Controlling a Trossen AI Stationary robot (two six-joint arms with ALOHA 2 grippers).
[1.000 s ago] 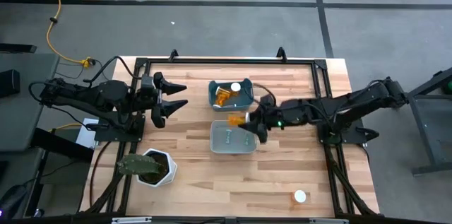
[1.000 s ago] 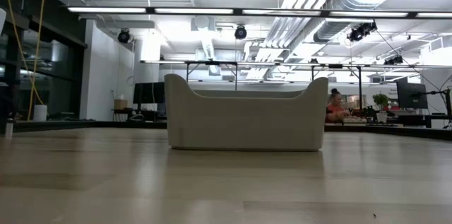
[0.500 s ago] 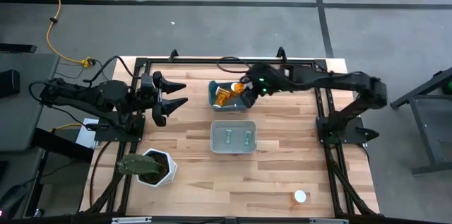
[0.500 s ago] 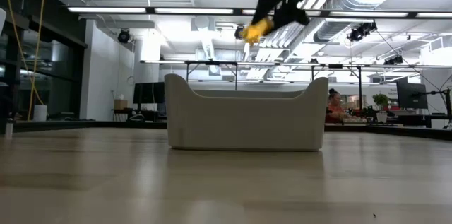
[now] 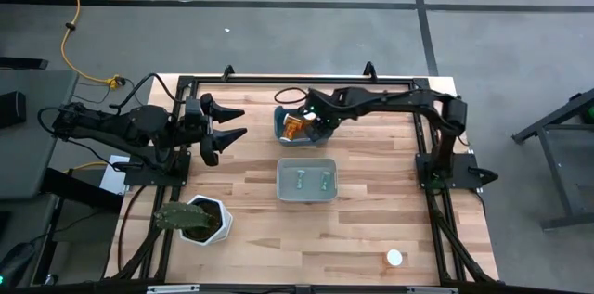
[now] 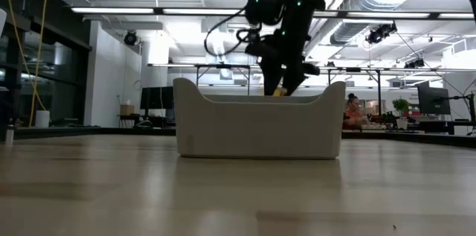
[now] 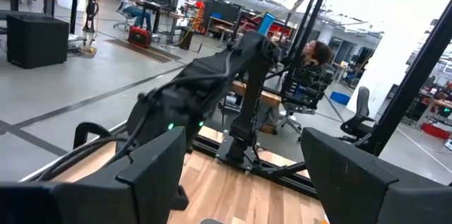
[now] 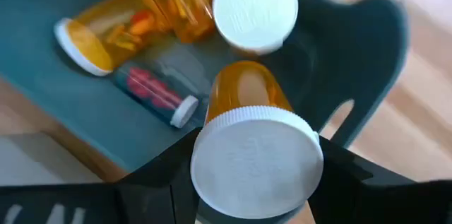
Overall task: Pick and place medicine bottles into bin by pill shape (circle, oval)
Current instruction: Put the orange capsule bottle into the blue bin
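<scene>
At the left edge of the bench [image 5: 371, 229] the left gripper [image 5: 223, 132] hangs with its fingers spread wide and nothing between them. Near it, toward the front left corner, stands a white plant pot [image 5: 198, 221].

In the middle are two bins. The far bin [image 5: 325, 110] is dark blue and holds several medicine bottles [image 8: 131, 22]: two orange ones lying down, a clear one with red pills and one standing with its white cap up. The right gripper [image 5: 314, 125] reaches into this bin and is closed on an orange bottle [image 8: 251, 139] with a white cap. The near bin [image 5: 306, 194] is pale and holds two greenish bottles [image 5: 313, 179].

A single orange bottle with a white cap [image 5: 394, 258] is near the front right corner.
</scene>
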